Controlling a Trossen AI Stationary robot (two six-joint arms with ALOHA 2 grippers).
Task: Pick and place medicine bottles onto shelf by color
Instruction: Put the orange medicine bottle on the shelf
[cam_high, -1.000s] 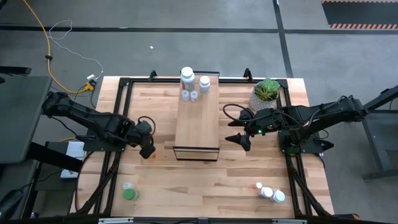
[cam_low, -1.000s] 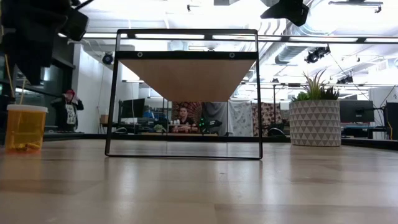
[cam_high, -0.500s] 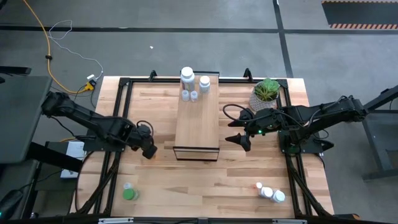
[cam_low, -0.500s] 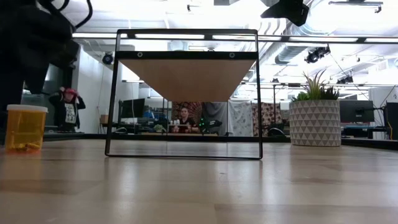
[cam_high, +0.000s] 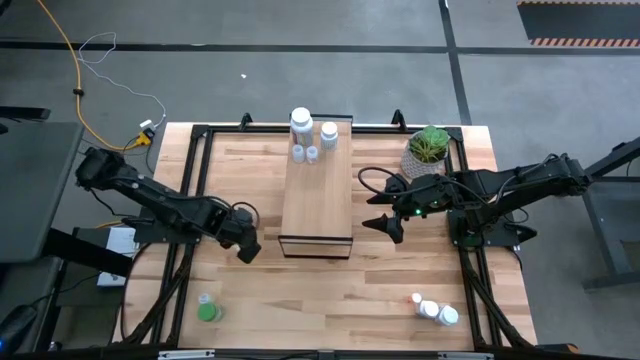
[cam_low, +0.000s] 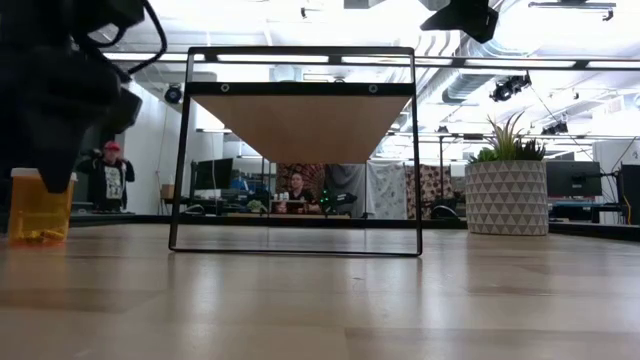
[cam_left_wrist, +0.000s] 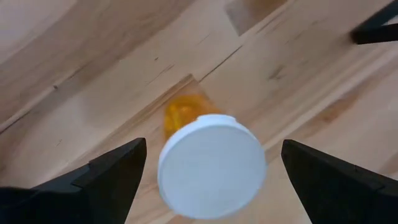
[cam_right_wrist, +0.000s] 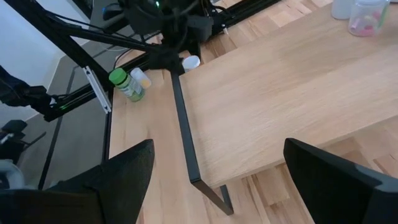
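My left arm reaches in from the table's left edge, elbow bent, and my left gripper (cam_high: 247, 250) hangs low over the tabletop, pointing down, its two fingers (cam_left_wrist: 112, 177) spread wide apart with nothing pinched between them. My right arm stretches in from the right side, held higher, and my right gripper (cam_high: 388, 226) hangs with its fingers (cam_right_wrist: 127, 171) parted and empty.

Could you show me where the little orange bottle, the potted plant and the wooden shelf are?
orange bottle (cam_left_wrist: 211, 163), left wrist view, on its white cap.
potted plant (cam_low: 506, 197), low view, on its patterned pot.
shelf (cam_high: 318, 190), high view, on its bare plank.
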